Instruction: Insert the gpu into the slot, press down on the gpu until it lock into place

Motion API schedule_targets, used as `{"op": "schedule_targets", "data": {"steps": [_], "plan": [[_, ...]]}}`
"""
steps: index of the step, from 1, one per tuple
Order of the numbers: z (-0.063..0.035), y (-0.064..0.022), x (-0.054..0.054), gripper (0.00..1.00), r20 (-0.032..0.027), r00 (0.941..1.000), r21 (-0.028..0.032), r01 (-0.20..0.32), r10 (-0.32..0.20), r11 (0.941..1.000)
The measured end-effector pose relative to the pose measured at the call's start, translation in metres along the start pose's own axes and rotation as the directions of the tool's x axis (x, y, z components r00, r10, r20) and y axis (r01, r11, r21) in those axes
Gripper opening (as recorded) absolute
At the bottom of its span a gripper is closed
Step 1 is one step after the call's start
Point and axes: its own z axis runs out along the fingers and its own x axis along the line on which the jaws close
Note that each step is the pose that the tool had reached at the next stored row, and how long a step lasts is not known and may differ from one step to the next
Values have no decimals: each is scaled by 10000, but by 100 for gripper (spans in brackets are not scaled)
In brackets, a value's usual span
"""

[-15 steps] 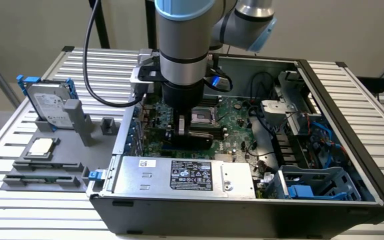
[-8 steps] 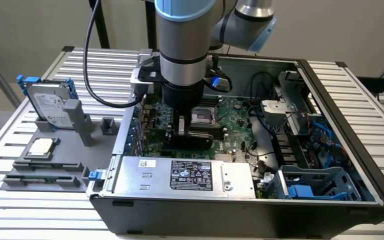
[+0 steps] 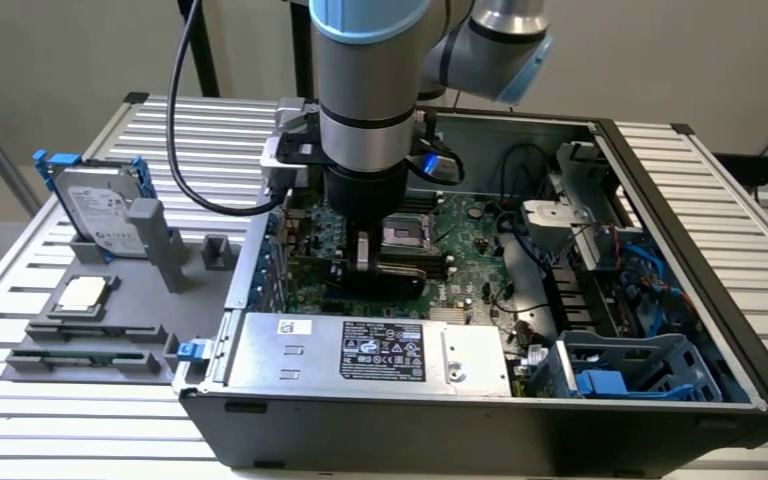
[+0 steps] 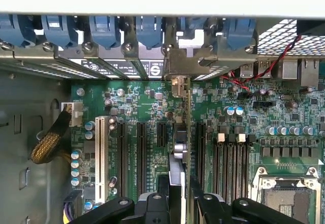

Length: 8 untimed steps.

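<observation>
The gpu (image 3: 387,276) is a thin black card standing on edge over the green motherboard (image 3: 471,250) inside the open computer case (image 3: 491,430). My gripper (image 3: 381,255) reaches straight down from the arm and is part open around the card's upper edge. In the wrist view the gpu (image 4: 181,132) appears edge-on, running from my gripper (image 4: 179,186) to its metal bracket (image 4: 189,64) at the case's rear wall. It lies in line with a slot position between two black slots (image 4: 161,132). How deep it sits I cannot tell.
A silver power-supply box (image 3: 371,350) lies close in front of the card. A blue drive cage (image 3: 624,375) and cables (image 3: 544,260) fill the case at the exterior view's right. A hard drive (image 3: 101,215) and a chip (image 3: 80,293) rest on grey fixtures at its left.
</observation>
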Motion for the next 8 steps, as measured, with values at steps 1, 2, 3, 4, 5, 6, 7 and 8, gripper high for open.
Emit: {"op": "schedule_targets", "data": {"steps": [1,2,3,4,5,6,7,8], "plan": [[11,-3,-4,26,32,10000,20,2,-2,10000],[8,-3,-3,27,24,10000,15,3,-3,10000],[-13,-2,-1,27,7,10000,4,2,-2,10000],[-45,-2,-2,34,1,10000,0,1,-1,10000],[-88,-3,-3,34,5,10000,2,0,0,10000],[-134,-4,-4,34,2,10000,1,0,0,10000],[-177,-4,-5,34,-1,10000,-1,0,0,10000],[-225,-6,-7,34,2,10000,0,0,0,10000]]}}
